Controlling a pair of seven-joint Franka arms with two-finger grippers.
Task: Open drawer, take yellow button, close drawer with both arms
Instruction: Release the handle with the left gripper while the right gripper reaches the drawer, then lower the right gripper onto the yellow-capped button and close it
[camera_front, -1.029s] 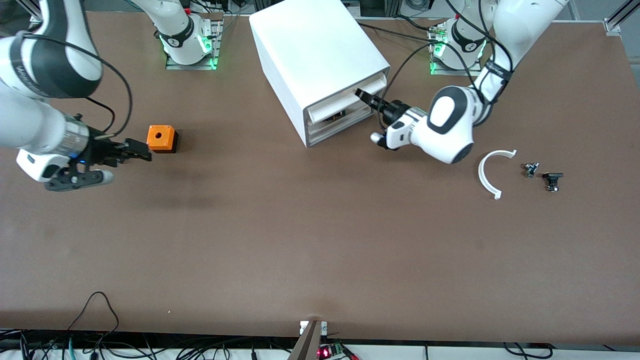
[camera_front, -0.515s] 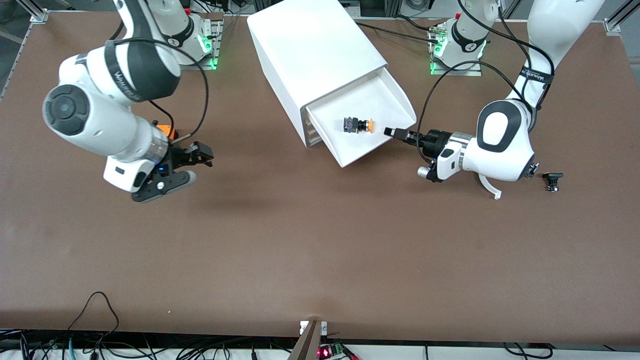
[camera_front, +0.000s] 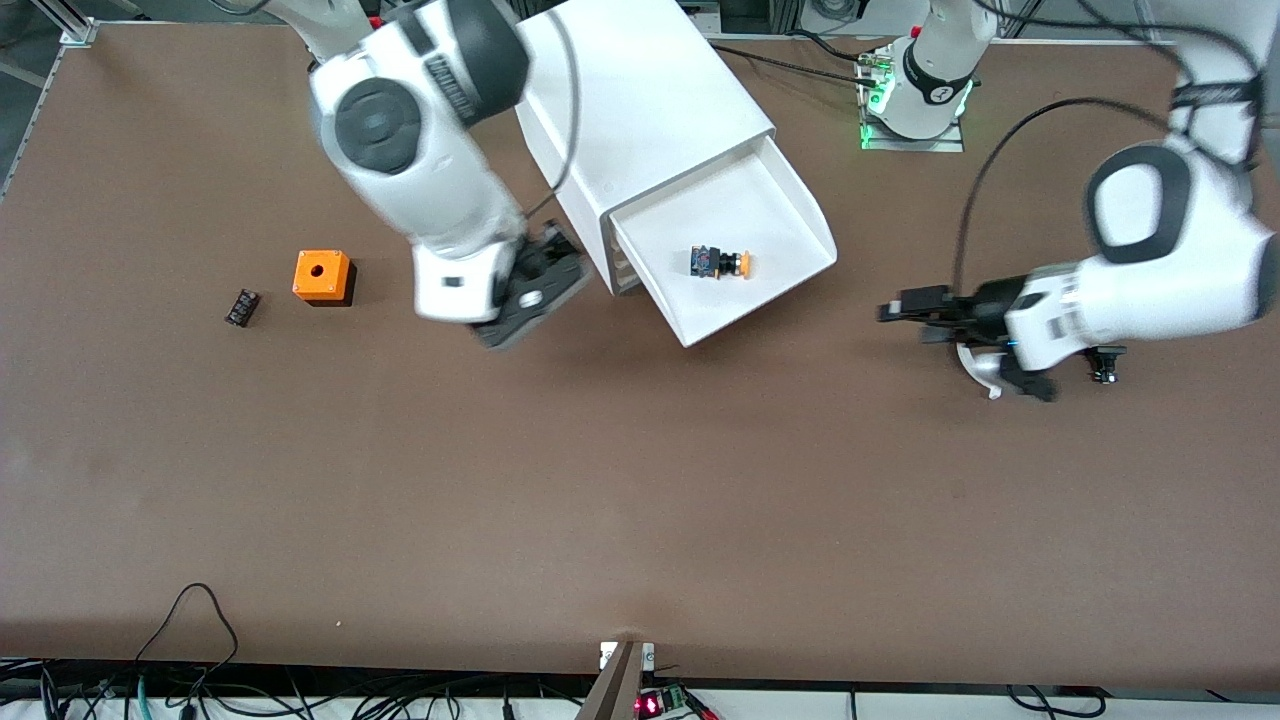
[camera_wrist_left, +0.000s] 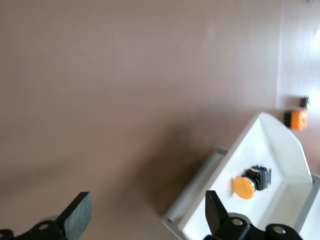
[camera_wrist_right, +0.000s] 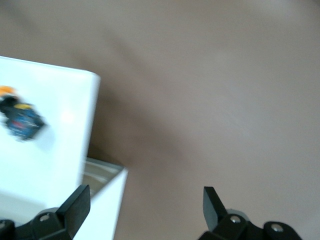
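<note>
The white cabinet (camera_front: 650, 110) has its uppermost drawer (camera_front: 775, 215) pulled out. The button (camera_front: 722, 263), orange cap on a black body, lies on its side in that drawer. My left gripper (camera_front: 905, 305) is open and empty over the table in front of the drawer, apart from it. Its wrist view shows its own jaws (camera_wrist_left: 145, 215), the drawer (camera_wrist_left: 270, 145) and the button (camera_wrist_left: 247, 185). My right gripper (camera_front: 556, 252) is open and empty beside the cabinet's front corner. Its wrist view shows its own jaws (camera_wrist_right: 144, 202), the drawer (camera_wrist_right: 60, 125) and the button (camera_wrist_right: 20, 117).
An orange cube with a hole (camera_front: 321, 276) and a small black part (camera_front: 241, 307) lie toward the right arm's end. A white curved piece (camera_front: 972, 365) and a small black part (camera_front: 1105, 365) lie under and beside the left hand.
The drawer has come out, pulled by the left gripper, which then let go and backed away toward its own end. The right arm has swung from the orange cube to the cabinet.
</note>
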